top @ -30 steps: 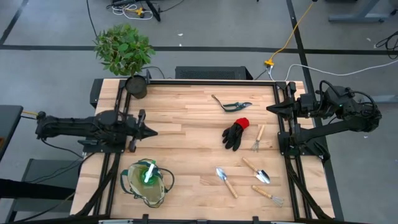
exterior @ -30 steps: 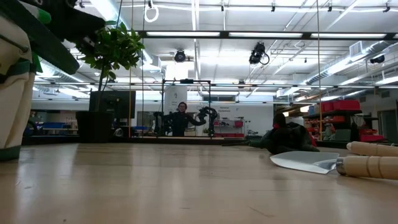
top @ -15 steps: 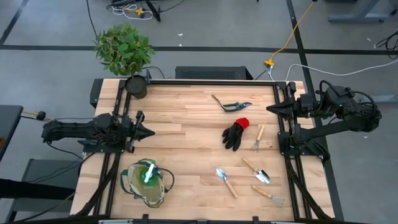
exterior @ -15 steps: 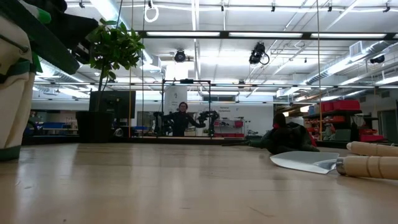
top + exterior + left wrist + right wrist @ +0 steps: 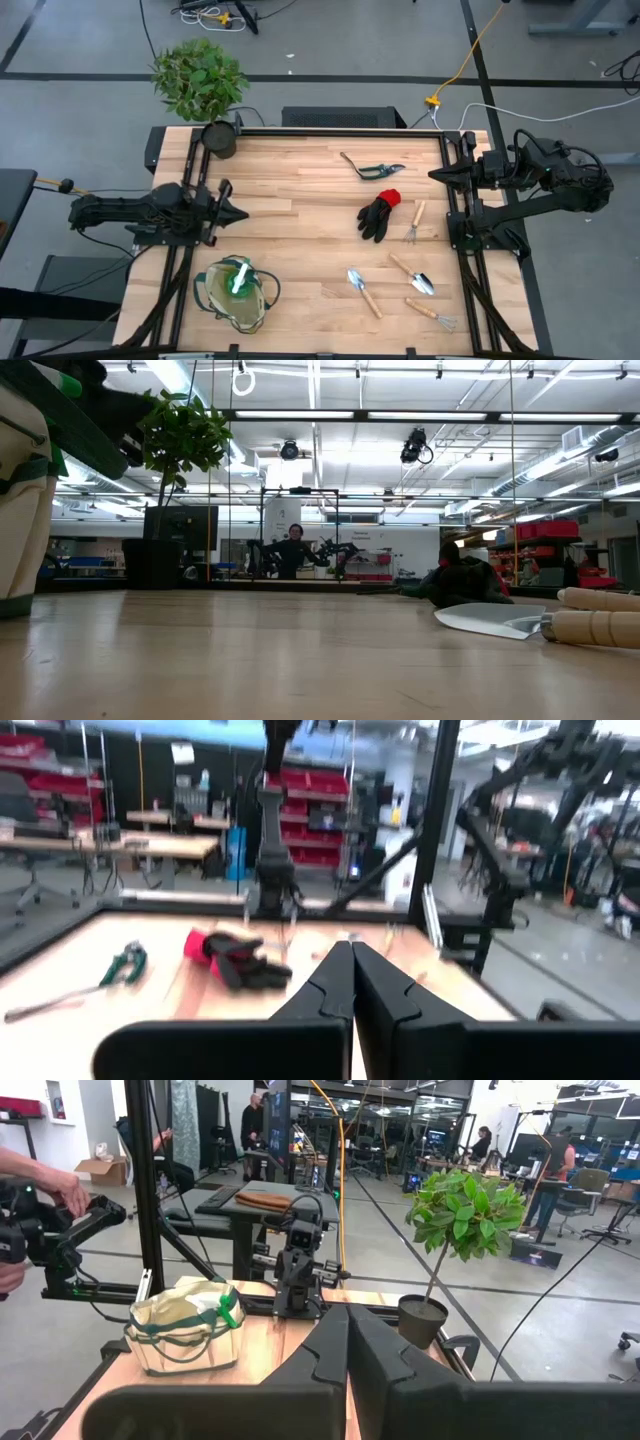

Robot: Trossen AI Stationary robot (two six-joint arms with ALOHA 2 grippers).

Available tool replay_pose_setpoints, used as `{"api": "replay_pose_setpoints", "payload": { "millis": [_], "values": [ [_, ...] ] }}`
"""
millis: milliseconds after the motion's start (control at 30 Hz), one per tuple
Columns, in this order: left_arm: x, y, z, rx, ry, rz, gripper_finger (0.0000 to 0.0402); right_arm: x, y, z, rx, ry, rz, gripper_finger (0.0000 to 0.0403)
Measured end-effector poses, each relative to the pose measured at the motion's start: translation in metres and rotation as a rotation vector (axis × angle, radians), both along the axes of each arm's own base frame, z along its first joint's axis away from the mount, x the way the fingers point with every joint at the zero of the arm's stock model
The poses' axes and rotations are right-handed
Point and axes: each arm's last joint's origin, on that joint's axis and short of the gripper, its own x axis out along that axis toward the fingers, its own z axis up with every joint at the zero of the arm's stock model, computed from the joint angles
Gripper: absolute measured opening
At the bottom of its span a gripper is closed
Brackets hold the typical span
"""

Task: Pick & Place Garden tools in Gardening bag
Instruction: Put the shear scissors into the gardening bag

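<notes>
Canvas bag [image 5: 236, 293] round; wooden-handled trowel [image 5: 365, 292] slim, steel-bladed.

Pale wooden plank worktop [image 5: 300, 215] on a grey concrete floor [image 5: 90, 110], yellow cable [image 5: 470, 55] trailing beyond the far edge, long ceiling strip lights [image 5: 330, 415], red storage bins [image 5: 320, 815], distant desks and office chairs [image 5: 590, 1205]

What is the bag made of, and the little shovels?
The gardening bag looks like soft beige cloth, canvas probably: it sags and creases, with green trim. The trowels seem to have pale, matte wooden handles and grey metal blades; one blade shines dully in the low view.
</notes>
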Motion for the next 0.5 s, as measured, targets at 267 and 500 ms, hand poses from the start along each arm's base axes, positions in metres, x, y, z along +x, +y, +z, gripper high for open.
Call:
{"api": "replay_pose_setpoints", "payload": {
  "millis": [267,500],
  "values": [
    [0.001,0.001,-0.008,0.026,0.077,0.027,0.0003,0.0,0.0,0.0,0.0,0.0,0.0,0.0011],
    [0.002,0.001,-0.022,-0.013,0.107,0.027,0.0003,0.0,0.0,0.0,0.0,0.0,0.0,0.0011]
  ]
}}
